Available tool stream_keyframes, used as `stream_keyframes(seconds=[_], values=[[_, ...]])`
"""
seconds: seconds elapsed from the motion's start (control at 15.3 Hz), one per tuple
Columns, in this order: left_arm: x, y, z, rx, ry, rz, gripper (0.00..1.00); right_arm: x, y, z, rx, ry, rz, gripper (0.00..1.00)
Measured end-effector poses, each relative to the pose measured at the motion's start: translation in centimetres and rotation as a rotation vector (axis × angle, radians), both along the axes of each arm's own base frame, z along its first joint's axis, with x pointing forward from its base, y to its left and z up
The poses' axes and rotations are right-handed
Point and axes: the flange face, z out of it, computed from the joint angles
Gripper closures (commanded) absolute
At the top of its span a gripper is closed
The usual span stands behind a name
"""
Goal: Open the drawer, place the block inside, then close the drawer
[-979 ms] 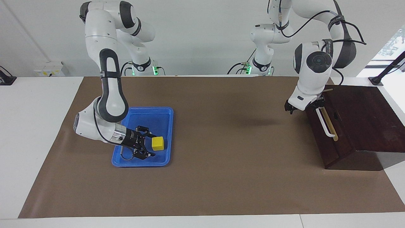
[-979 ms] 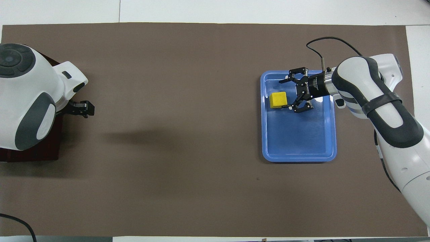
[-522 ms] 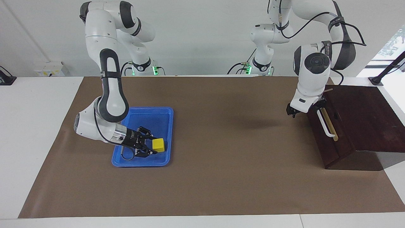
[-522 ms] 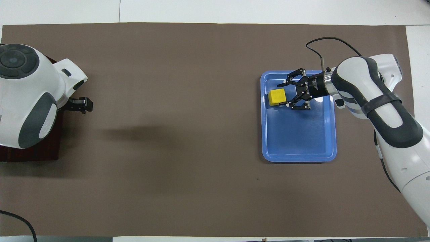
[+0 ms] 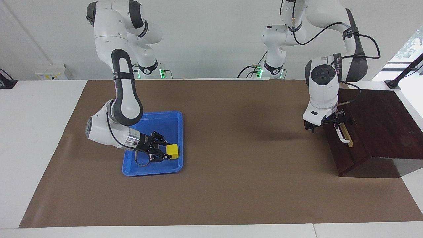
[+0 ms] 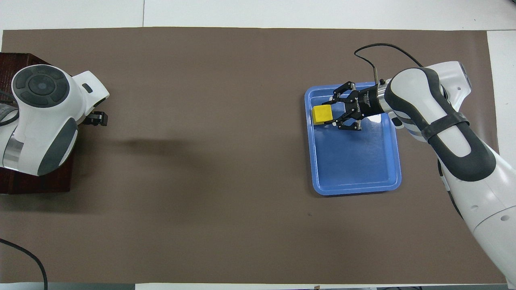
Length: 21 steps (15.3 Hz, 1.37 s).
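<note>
The yellow block (image 5: pixel 173 151) (image 6: pixel 322 114) lies in the blue tray (image 5: pixel 158 125) (image 6: pixel 354 161), against the tray wall toward the left arm's end. My right gripper (image 5: pixel 167 152) (image 6: pixel 331 114) reaches in low and slanted down, shut on the block's edge. The dark drawer (image 5: pixel 351 158) is closed in its wooden box (image 5: pixel 380 122) (image 6: pixel 36 185) at the left arm's end. My left gripper (image 5: pixel 325 122) hangs open at the robot-side end of the white handle (image 5: pixel 343 137). One finger (image 5: pixel 340 118) is by the handle and the other finger (image 5: pixel 310 127) (image 6: pixel 98 119) is over the mat.
A brown mat (image 5: pixel 231 165) (image 6: pixel 201 80) covers the table between the tray and the box. The left arm's wrist (image 6: pixel 40 121) hides most of the box in the overhead view. A cable (image 6: pixel 387 50) loops from the right wrist.
The right gripper closed on the block and shifted toward the left arm's end, and the tray slid along with it. The left gripper came down closer to the handle.
</note>
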Motion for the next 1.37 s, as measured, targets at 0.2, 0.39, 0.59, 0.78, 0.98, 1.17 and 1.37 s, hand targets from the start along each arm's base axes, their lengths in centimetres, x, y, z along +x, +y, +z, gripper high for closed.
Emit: stream_keyframes(seconds=[0.2,0.39,0.59,0.78,0.98,1.17,1.37], values=[[0.3,0.3,0.1,0.01,-0.013,-0.043,0.0,0.1,0.0,2.2,0.002,-0.008,-0.02,1.0],[0.5,1.2,-0.5,0.006,-0.022,-0.076,0.0,-0.1,0.3,4.6,0.016,-0.001,-0.023,1.0],[0.4,2.0,-1.0,0.012,-0.017,-0.082,0.0,-0.5,0.6,7.7,0.022,0.003,-0.021,1.0],[0.9,3.4,-1.9,0.018,-0.016,-0.1,0.0,-1.2,0.9,11.2,0.016,-0.006,-0.001,1.0],[1.0,3.9,-2.5,0.017,-0.007,-0.105,0.0,-2.1,1.1,15.1,0.003,-0.026,0.019,1.0],[1.0,4.2,-2.6,0.018,-0.003,-0.104,0.0,-3.0,1.7,18.8,-0.008,-0.032,0.036,1.0],[0.9,4.4,-2.9,0.018,0.003,-0.103,0.0,-3.4,3.0,21.7,-0.007,-0.027,0.036,1.0]])
